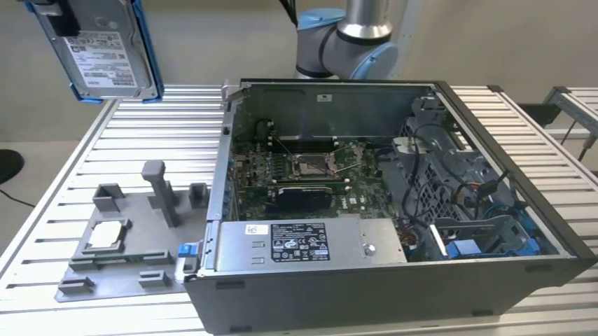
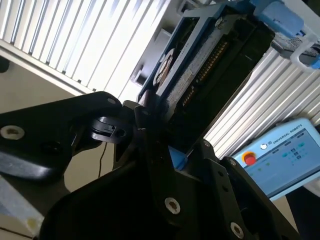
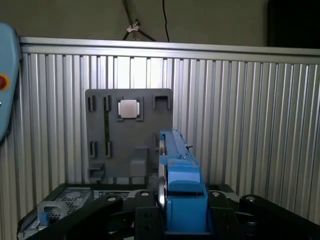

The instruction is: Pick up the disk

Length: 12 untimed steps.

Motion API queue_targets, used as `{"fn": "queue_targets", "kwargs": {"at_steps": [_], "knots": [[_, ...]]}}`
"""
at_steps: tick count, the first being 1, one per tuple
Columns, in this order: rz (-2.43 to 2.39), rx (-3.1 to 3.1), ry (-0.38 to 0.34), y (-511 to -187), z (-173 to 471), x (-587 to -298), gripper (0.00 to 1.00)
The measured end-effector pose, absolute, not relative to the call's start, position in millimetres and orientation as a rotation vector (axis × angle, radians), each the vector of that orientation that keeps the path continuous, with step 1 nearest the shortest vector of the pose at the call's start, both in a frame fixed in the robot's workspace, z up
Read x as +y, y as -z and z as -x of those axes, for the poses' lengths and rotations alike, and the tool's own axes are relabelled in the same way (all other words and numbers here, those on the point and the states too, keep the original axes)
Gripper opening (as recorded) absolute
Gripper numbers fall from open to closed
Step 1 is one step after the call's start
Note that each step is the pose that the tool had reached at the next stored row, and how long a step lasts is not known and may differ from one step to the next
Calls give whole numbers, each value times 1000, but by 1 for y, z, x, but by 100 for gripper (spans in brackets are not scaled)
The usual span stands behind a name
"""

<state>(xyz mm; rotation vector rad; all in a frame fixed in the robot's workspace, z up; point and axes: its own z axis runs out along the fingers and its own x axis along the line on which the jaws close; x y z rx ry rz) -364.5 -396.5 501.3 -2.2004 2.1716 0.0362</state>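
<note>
You see the disk [image 1: 105, 52] in the exterior view's upper left, over the counter [image 1: 150, 133]; fixture plate [image 1: 131, 262] lower left, computer case [image 1: 374, 294] right.

My exterior view sits high in front of the open computer case [image 1: 374, 280] and looks down across the slatted table [image 1: 159, 133] toward the arm's base [image 1: 360, 42]. The first wrist view looks straight down from well above the table. The second wrist view looks obliquely, very near the disk [image 2: 200, 60]. The exterior view and both wrist views share the disk [image 1: 103, 49] [image 3: 180, 200]. The exterior and first wrist views also share the grey fixture plate [image 1: 140, 245] [image 3: 125, 135].
</note>
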Motion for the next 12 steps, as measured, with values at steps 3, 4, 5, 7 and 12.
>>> {"fn": "queue_targets", "kwargs": {"at_steps": [3, 4, 5, 7, 12], "knots": [[2201, 2172, -36, -501, 353, -396, 0], [2200, 2172, -36, -501, 349, -396, 0], [2200, 2172, -36, -501, 345, -396, 0], [2201, 2172, -36, -501, 339, -396, 0], [2201, 2172, -36, -501, 321, -396, 0]]}}
